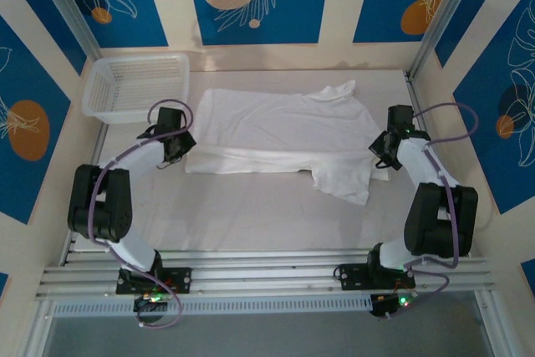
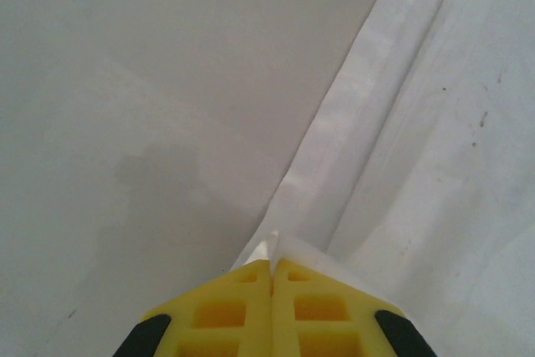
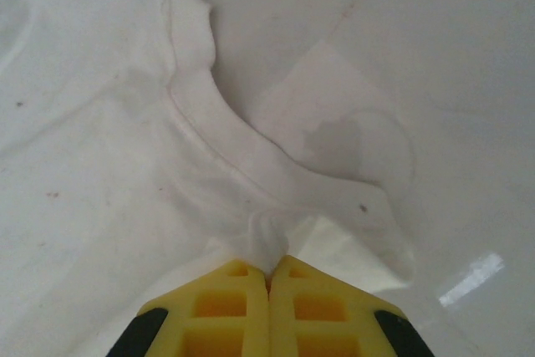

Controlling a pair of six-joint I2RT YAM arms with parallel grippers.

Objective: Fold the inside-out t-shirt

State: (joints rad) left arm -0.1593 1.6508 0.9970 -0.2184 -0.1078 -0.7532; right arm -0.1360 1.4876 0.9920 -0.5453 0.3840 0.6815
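Left gripper (image 2: 272, 267), yellow fingers pressed together, pinches a small peak of white fabric at the hem edge (image 2: 334, 148) of the inside-out t-shirt (image 1: 276, 133); right gripper (image 3: 269, 267), likewise closed, nips a fold of the same garment just beside the collar (image 3: 216, 133). In the top view the shirt lies spread sideways across the middle of the table (image 1: 251, 219), hem toward 9 o'clock and collar toward 3 o'clock, with the two grippers at those ends. One sleeve (image 1: 344, 183) trails toward 6 o'clock and the other sleeve (image 1: 336, 92) points toward 12 o'clock. A white mesh basket (image 1: 134, 85) stands at about 10 o'clock from the shirt, apart from it. Judged from its wrinkles and soft folds, the fabric is thin, light and limp: it will sag and drag between the holds, carry no shape of its own, and slip easily from a shallow pinch. Good holds are the doubled, stitched edges, such as hem corners, collar band and shoulder seams, taken in matched pairs so that the cloth lifts evenly. Count: one t-shirt, one basket, two grippers.
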